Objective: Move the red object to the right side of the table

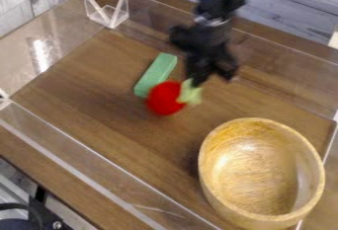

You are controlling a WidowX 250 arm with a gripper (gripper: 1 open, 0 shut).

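The red object (162, 98), a small rounded strawberry-like toy, sits near the middle of the table (93, 106). Its green leafy end (193, 94) points right, toward the gripper. My gripper (201, 80) points straight down just above and right of the toy. It is blurred by motion, and its fingers are shut on the leafy end. I cannot tell whether the toy is off the wood or sliding on it. A light green rectangular block (154, 73) lies just behind and left of the toy.
A large wooden bowl (262, 171) fills the front right corner. Low clear acrylic walls (79, 165) border the tabletop. A clear acrylic stand (105, 9) is at the back left.
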